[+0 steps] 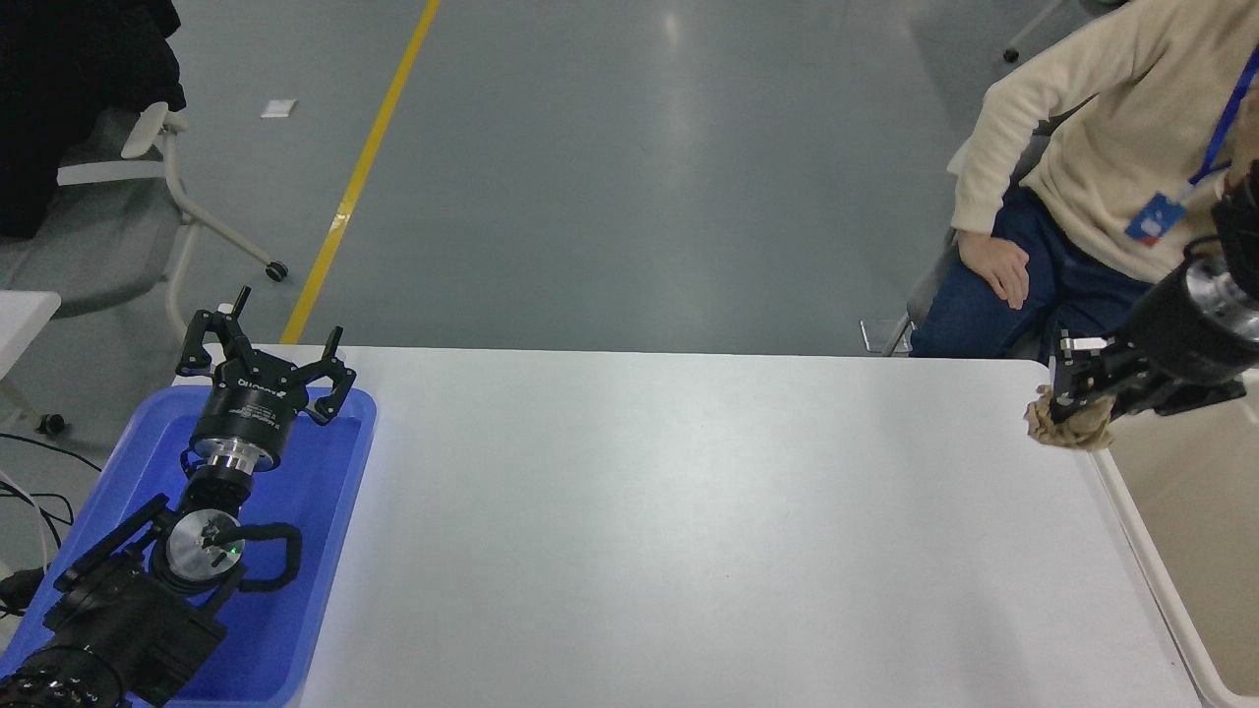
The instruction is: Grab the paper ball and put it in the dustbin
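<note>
One paper ball [1070,425] in right hand [1074,403]

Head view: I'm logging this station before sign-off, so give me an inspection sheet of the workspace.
Surface: white table, bare in the middle.
Job's things: paper ball held at the table's right edge, beside the dustbin; not yet over it.
Clutter: blue tray at left.
Grippers: right gripper shut on the ball; left gripper open, parked over the tray.
Cables: black cables on the floor at left.
Surroundings: seated person far right; chair far left; yellow floor line.
</note>
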You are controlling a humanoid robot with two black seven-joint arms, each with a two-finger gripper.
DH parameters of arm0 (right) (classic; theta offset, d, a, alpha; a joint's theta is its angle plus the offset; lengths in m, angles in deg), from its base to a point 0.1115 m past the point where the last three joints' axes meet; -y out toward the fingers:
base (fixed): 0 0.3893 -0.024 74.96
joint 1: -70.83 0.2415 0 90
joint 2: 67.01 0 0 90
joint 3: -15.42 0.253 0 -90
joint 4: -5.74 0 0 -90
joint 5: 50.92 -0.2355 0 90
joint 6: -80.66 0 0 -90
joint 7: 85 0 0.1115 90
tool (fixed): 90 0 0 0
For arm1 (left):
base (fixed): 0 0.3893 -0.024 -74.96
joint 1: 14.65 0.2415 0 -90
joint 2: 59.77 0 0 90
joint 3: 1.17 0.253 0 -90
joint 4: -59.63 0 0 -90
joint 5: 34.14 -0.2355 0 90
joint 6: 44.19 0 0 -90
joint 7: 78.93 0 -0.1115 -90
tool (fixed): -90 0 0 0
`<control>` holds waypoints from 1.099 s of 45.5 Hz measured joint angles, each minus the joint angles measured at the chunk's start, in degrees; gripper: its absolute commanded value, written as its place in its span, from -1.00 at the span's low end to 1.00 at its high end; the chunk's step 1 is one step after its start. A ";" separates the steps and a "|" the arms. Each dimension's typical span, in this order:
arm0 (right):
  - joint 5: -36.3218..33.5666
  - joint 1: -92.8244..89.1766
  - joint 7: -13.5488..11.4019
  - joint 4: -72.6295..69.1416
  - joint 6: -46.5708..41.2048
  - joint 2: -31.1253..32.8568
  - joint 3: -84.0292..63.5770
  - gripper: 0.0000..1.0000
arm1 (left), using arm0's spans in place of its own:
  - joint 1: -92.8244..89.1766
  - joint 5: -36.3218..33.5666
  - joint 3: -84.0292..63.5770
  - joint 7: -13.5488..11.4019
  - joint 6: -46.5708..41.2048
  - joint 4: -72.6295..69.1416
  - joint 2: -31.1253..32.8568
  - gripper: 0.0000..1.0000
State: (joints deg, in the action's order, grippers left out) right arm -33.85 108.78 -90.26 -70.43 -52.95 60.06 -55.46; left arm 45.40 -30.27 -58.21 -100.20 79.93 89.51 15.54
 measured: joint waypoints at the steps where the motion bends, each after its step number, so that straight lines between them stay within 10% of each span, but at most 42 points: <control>1: 0.03 1.21 -0.01 -0.46 -0.14 0.04 -0.61 -1.00 | 0.00 0.02 0.00 0.00 0.00 0.00 0.00 1.00; 28: 0.23 9.50 -0.01 -0.56 -0.89 6.36 -15.18 -1.00 | 0.00 0.03 0.00 0.00 -0.01 0.00 -0.01 1.00; 50: -3.03 -30.25 0.10 22.46 20.15 15.23 -2.17 -1.00 | -0.01 0.06 0.00 0.00 0.07 0.00 0.00 1.00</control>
State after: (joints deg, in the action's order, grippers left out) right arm -36.87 78.53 -90.16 -47.96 -32.80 75.29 -57.64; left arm 45.38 -30.21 -58.21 -100.20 80.00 89.51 15.54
